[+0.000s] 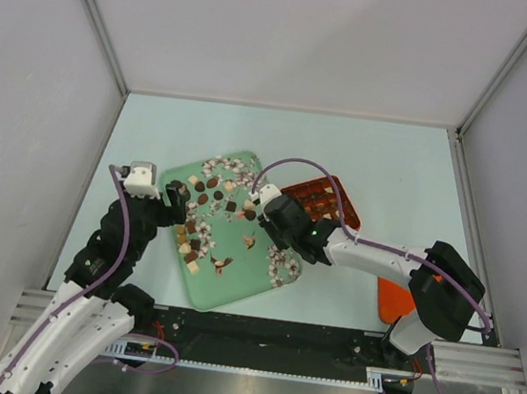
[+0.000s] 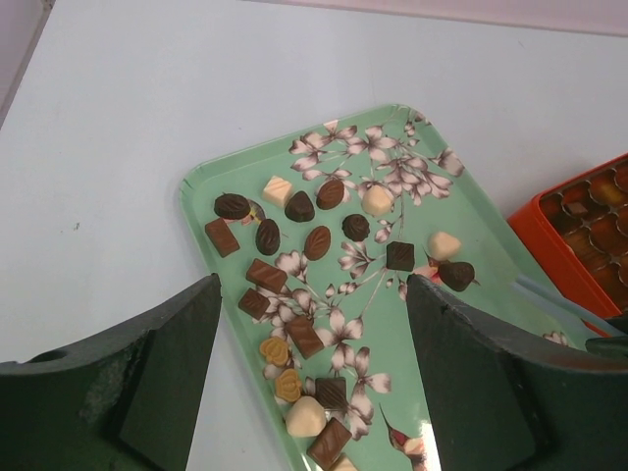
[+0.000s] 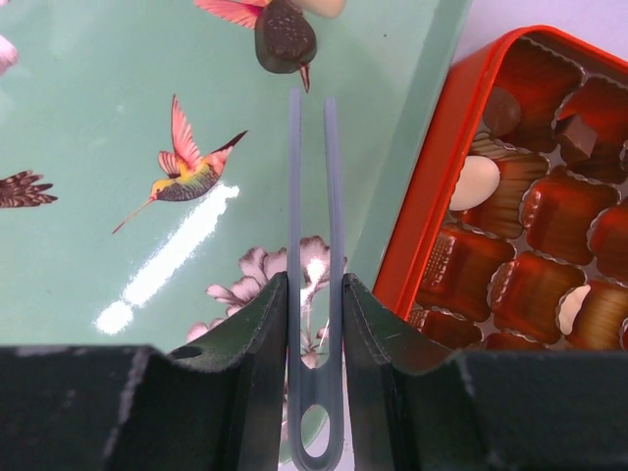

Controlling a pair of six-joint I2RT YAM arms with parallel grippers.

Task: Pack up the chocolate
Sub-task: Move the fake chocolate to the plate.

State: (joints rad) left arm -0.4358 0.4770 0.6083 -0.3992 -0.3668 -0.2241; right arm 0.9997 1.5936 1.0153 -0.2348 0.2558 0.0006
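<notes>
Starting on the left: the left gripper [image 2: 312,287] hangs over the left edge of the green tray [image 2: 234,175], fingers wide apart, with nothing held or touched. The chocolate [image 2: 317,241] is scattered across that tray, in the middle of the wrist frame. My guess is the pieces are light and stiff but glossy and slick, and they'd scuff or chip easily. I'd pinch one gently across its flat sides at the widest part, not by its patterned top.

Moving right, the right gripper [image 3: 314,285] is clamped on grey tweezers [image 3: 294,177], with the prongs nearly parallel and a thin gap between them. The tips sit right at a dark piece [image 3: 285,34] at the top of the frame, but I can't tell if they're touching. At far right, the orange box [image 3: 432,196] already has a few pieces in its cells.
</notes>
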